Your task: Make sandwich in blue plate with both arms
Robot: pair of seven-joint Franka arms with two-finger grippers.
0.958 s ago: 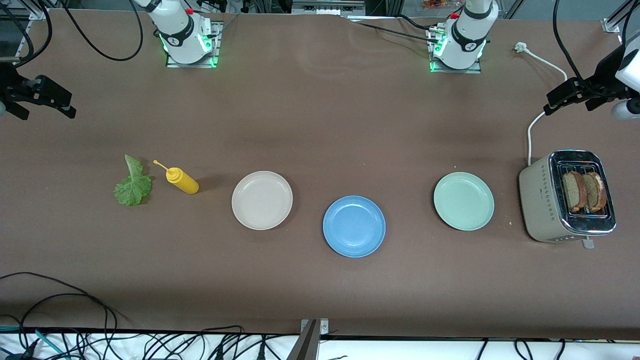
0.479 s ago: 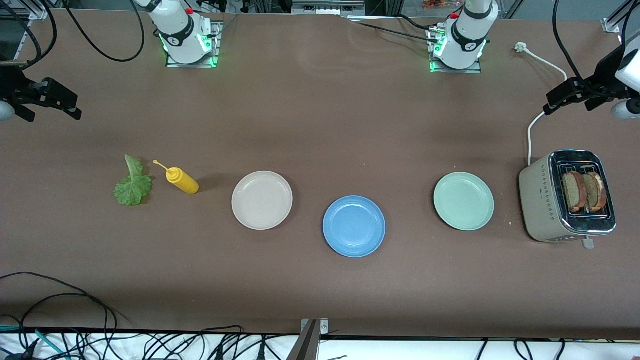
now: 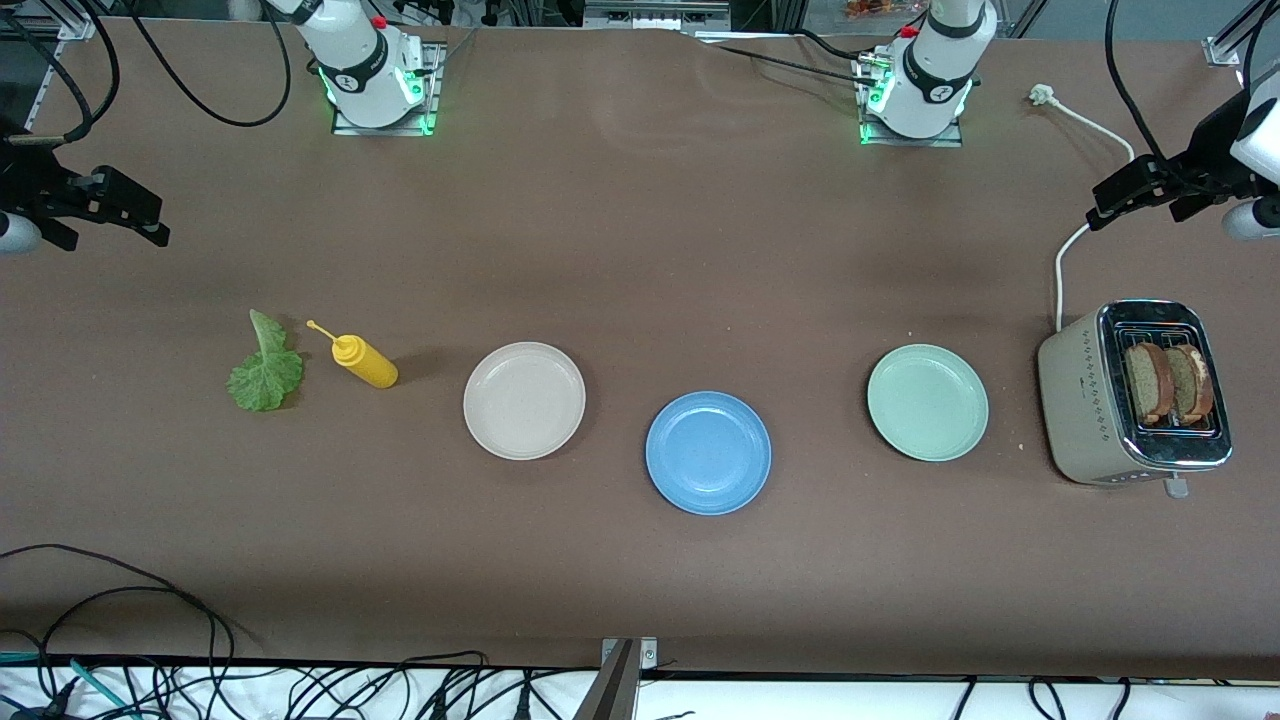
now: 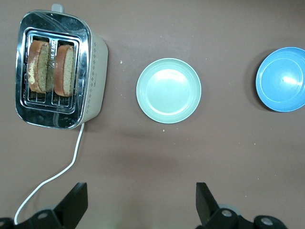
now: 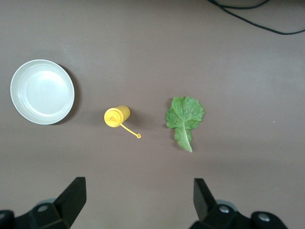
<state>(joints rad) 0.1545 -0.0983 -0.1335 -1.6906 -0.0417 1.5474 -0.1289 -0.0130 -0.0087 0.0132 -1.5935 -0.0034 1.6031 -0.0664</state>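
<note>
The blue plate lies bare near the table's middle. Two brown bread slices stand upright in the toaster at the left arm's end. A green lettuce leaf lies flat at the right arm's end. My left gripper hangs open over bare table by the toaster's cord, with nothing in it. My right gripper is open and holds nothing, over bare table at the right arm's end.
A yellow squeeze bottle lies beside the lettuce. A beige-white plate and a mint-green plate flank the blue one. The toaster's white cord runs under the left gripper to a loose plug on the table.
My right gripper has drifted a little inward over the table from its edge. The left arm and everything on the table have stayed still.
</note>
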